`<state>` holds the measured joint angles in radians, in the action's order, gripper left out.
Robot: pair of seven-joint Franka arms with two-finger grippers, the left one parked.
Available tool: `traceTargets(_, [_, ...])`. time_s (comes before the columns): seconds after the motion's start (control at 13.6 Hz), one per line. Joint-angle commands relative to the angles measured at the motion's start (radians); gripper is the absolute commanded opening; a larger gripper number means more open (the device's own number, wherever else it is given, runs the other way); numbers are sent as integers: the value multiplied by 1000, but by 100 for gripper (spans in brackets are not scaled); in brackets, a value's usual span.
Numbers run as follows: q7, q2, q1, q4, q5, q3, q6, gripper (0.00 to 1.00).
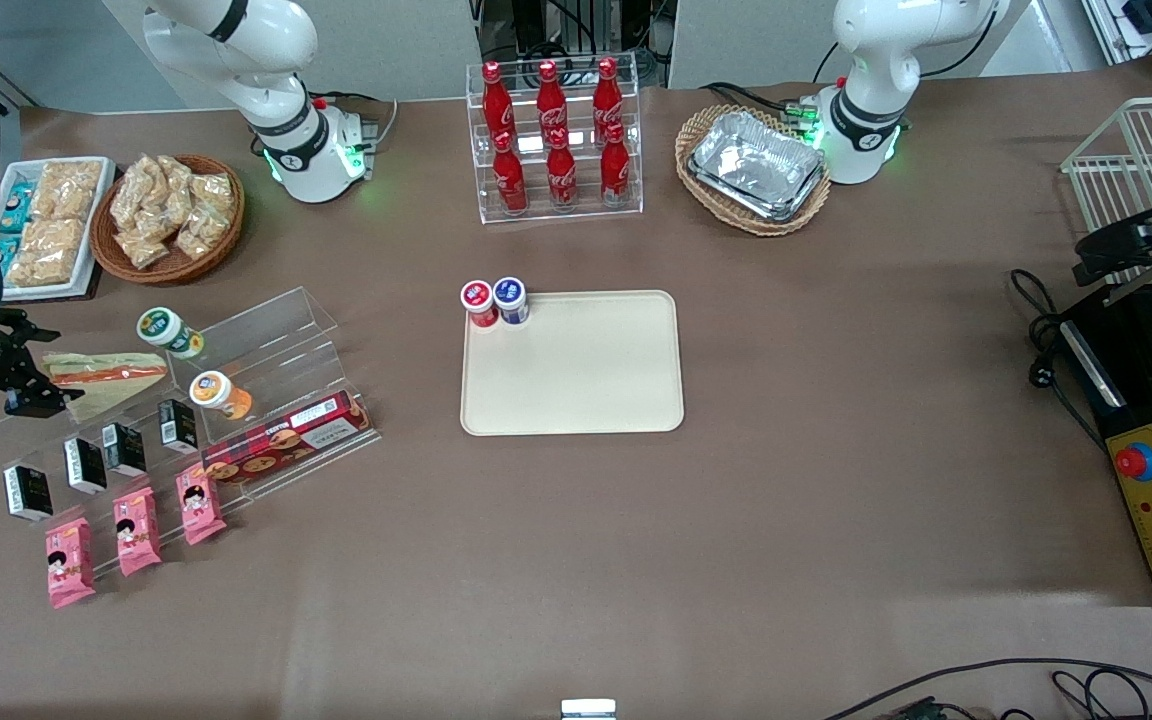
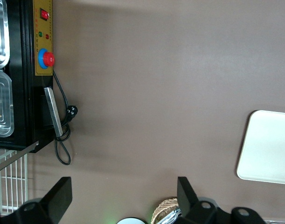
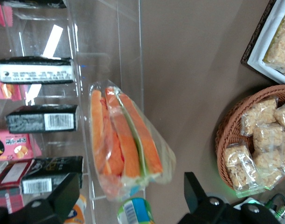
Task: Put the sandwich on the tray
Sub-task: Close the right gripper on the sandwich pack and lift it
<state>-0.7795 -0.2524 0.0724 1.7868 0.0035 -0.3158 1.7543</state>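
While my gripper [image 1: 31, 385] hovers with fingers spread at the sandwich [image 1: 104, 374] on the clear acrylic rack [image 1: 266, 345], well apart from the tray [image 1: 572, 362] at its three o'clock, I fear slippery wrap escaping or fingers striking acrylic.

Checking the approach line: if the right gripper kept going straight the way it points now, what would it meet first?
Most likely the sandwich, which lies between the open fingers of the right gripper on the clear acrylic shelf; depth is unclear.
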Motion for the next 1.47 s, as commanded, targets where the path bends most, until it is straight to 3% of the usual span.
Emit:
traceTargets(0.0, [6, -24, 4, 9, -19, 3, 34, 100])
traceTargets(0.29, [14, -44, 6, 6, -19, 4, 83, 97])
traceTargets(0.44, [66, -42, 3, 5, -17, 4, 85, 69])
traceTargets(0.74, [193, -41, 7, -6, -5, 3, 83, 27])
traceTargets(1.4, [341, -42, 63, -156, -5, 1, 73, 27])
